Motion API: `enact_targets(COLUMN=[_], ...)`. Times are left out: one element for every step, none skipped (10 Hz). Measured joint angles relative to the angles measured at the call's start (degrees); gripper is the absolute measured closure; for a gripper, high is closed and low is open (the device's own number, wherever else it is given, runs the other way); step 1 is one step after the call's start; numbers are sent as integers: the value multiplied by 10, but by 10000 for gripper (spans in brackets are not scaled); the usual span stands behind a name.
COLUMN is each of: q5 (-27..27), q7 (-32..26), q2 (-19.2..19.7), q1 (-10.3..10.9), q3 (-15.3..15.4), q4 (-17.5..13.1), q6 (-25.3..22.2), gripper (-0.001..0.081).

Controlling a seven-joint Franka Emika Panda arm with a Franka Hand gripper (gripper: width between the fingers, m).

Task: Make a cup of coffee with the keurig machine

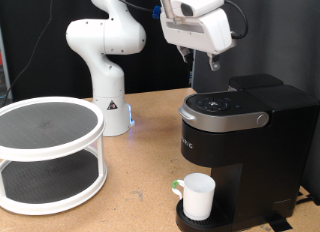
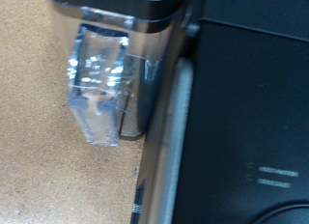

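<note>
Exterior view: my arm's gripper [image 1: 203, 62] hangs above the keurig [image 1: 243, 152], over the front part of its top, close to the lid but with a gap I can see between the fingers and the machine. The fingers [image 1: 213, 63] point down; from this angle they are dark and clearly apart, spread wide open, and I see nothing held between them. The keurig stands at the exterior view's right on the wooden table [image 1: 140, 192], its silver-grey lid handle [image 1: 228, 119] down. The cup [image 1: 197, 195], white with its handle turned to the exterior view's left, sits upright on the drip base [image 1: 190, 220] beneath the brew head. A white two-tier round rack [image 1: 48, 152] with dark mesh shelves stands at the exterior view's left, well apart from the machine. The arm's white base [image 1: 108, 102] is behind, between rack and machine.

Wrist view: I see the keurig's black top [image 2: 251, 98] from close above, with faint control markings, its silver trim [image 2: 169, 137] running along the edge, and a clear plastic part [image 2: 97, 89] beside it over the table. The gripper's fingers do not show clearly here.
</note>
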State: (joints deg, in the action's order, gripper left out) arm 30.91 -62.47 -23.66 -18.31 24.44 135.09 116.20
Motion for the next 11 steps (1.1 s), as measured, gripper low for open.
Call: enact_targets(q5=[-8, -19, -30, -40, -49, -54, -59, -63, -68, -71, -78], q7=[16, 33, 43, 53, 60, 63, 65, 67, 69, 71, 73], q2=[15, 33, 50, 67, 82, 96, 109, 119, 128, 136, 143], q1=[-2, -3, -5, -5, -5, -5, -5, -5, -5, -5, -5], q3=[3, 7, 10, 12, 13, 13, 13, 13, 13, 13, 13], q4=[-18, -36, -54, -69, -83, -97, -110, -121, -131, -139, -146], q6=[0, 0, 1, 11, 18, 19, 19, 19, 19, 19, 16], gripper=[3, 3, 3, 3, 3, 3, 3, 3, 3, 3, 3])
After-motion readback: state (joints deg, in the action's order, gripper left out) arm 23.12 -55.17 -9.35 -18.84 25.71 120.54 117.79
